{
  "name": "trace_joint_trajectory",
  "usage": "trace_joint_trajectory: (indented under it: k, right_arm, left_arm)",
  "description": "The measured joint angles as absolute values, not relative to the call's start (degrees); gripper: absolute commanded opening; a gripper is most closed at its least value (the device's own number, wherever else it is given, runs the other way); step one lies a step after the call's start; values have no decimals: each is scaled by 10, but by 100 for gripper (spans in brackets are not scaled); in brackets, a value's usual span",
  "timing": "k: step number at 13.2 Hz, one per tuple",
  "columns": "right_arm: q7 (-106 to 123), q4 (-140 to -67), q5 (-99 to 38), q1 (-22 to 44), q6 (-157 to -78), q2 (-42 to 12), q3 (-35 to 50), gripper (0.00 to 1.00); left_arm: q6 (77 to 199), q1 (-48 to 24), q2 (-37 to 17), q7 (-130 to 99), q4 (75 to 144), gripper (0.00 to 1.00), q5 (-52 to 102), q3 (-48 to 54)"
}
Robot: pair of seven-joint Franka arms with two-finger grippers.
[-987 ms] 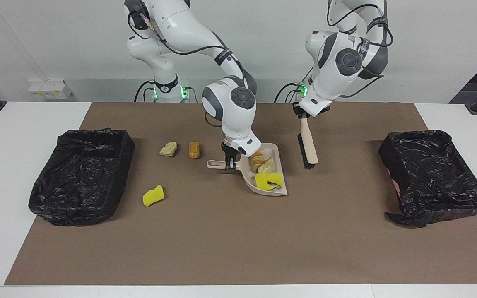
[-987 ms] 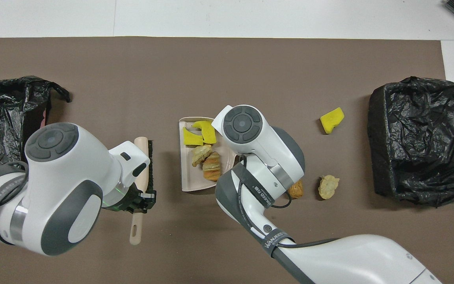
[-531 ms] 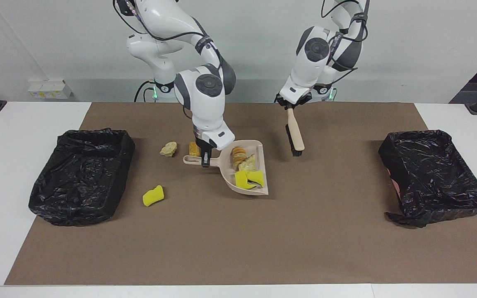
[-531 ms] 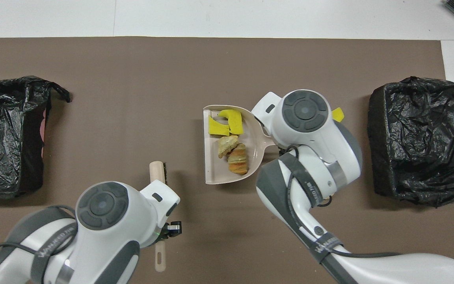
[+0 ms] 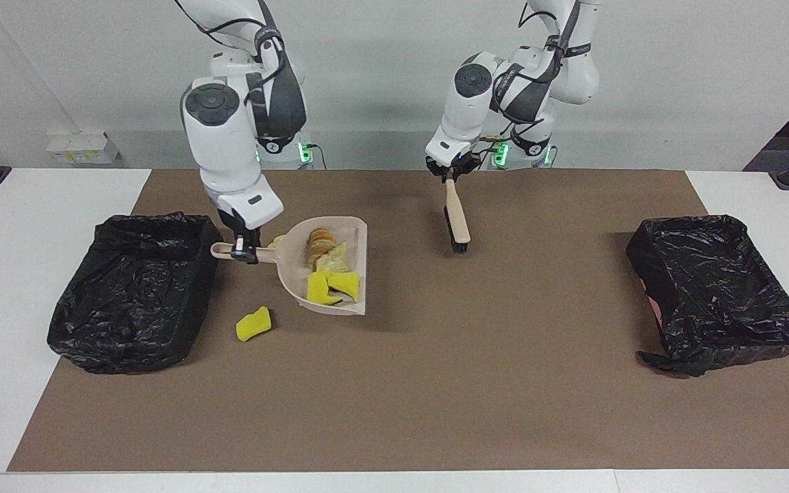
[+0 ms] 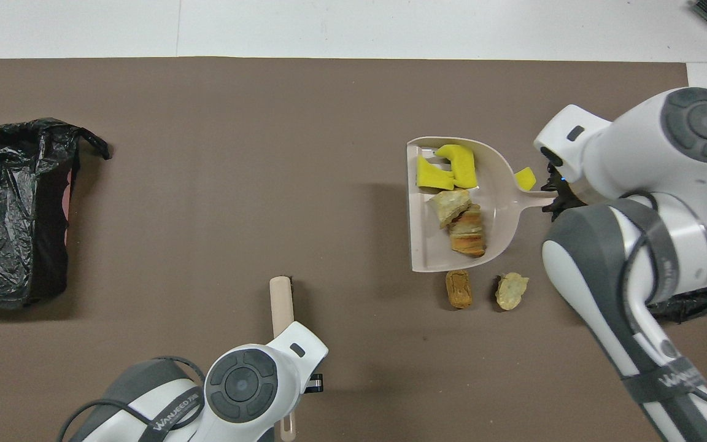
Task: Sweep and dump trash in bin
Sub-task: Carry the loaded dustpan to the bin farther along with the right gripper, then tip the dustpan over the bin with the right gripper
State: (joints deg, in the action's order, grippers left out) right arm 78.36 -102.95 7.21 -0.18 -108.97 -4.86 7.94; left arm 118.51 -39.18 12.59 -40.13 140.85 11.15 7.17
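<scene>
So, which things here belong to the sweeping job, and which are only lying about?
Job in hand:
- dustpan in the right gripper, with four scraps in it
- brush in the left gripper
- loose yellow sponge chunk, brown piece, pale lump
- bin at the right arm's end

Probably just lying about:
- second bin
- white boxes
- brown mat

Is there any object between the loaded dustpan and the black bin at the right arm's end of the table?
Nothing visible blocks it. The right gripper holds the dustpan by its handle, raised, right beside the bin. One yellow scrap lies on the mat near the bin, below the pan's path.
</scene>
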Motion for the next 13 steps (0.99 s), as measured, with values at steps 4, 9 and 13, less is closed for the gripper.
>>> trace_joint_trajectory:
  k: [4, 9, 13]
  right_arm:
    - [854, -1028, 71, -117, -1052, -8, 76, 0]
    - [947, -1024, 93, -279, -1056, -5, 69, 0]
    - [959, -1023, 184, -295, -1091, -5, 72, 0]
  left_arm:
    - [1225, -395, 106, -398, 1421, 88, 111, 71]
    - [1228, -393, 100, -399, 1419, 100, 111, 63]
    - [1213, -309, 99, -374, 1369, 100, 101, 55]
